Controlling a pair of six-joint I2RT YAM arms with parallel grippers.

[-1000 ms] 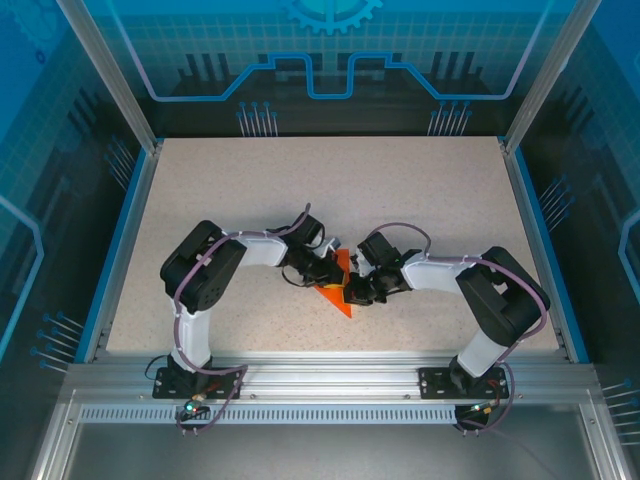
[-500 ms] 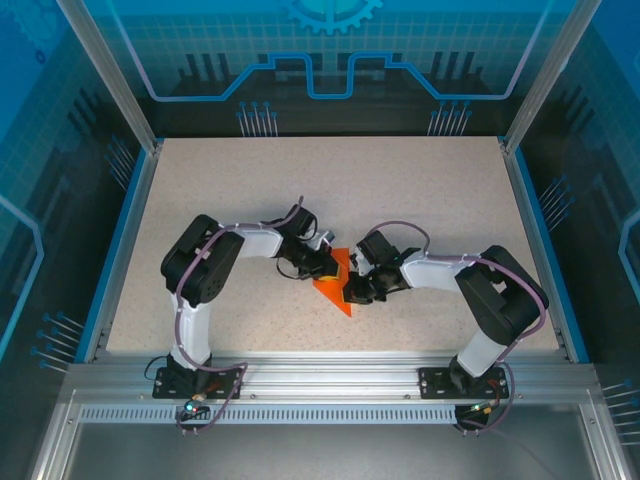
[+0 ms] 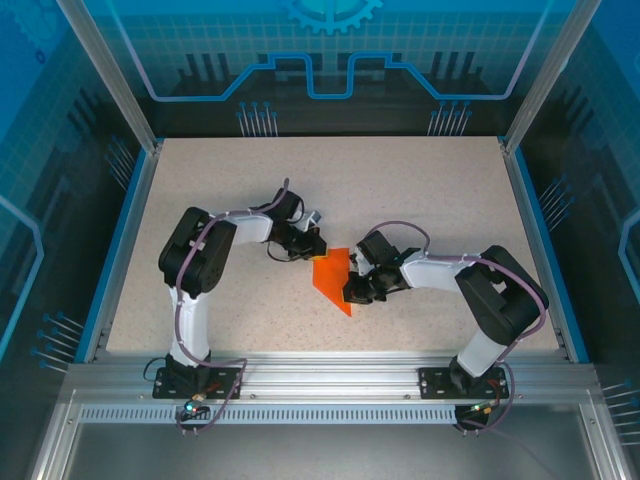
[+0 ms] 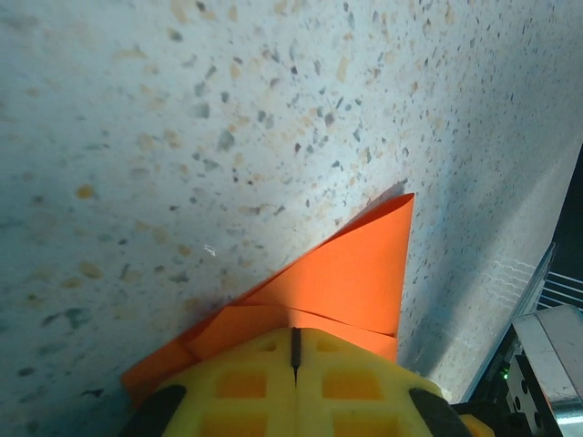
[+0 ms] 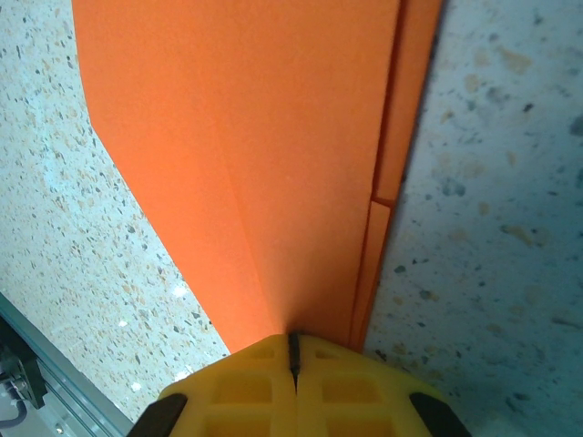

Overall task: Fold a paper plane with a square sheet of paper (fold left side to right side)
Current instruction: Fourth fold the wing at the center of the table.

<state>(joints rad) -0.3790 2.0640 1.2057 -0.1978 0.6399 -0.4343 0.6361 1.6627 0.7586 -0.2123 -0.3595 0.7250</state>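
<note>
Orange paper sheet (image 3: 332, 278), thin, bright and creased into a pointed shape, lies flat on the speckled beige tabletop (image 3: 400, 190). It sits a little nearer you than the table's middle, between your 2 arms. From the top camera its broad end faces the far side and its point aims toward the near edge.

Your left gripper (image 3: 312, 246) sits at the sheet's far left corner. On the left wrist camera its yellow fingertips (image 4: 246, 382) are clenched together, with only a thin dark seam between them. The sheet (image 4: 351, 282) starts right at those tips. It shows 2 overlapping layers and a sharp corner pointing away to the upper right. You cannot tell from here whether the tips touch the paper or sit just above it.

Your right gripper (image 3: 352, 292) is over the sheet's right edge. On the right wrist camera its yellow fingertips (image 5: 237, 391) are likewise clenched, with nothing visible between them. The sheet (image 5: 246, 137) fans out from them, with a faint crease running away from the seam. A narrow strip of stacked edges runs along the sheet's right side, next to bare tabletop (image 5: 492, 182).
</note>
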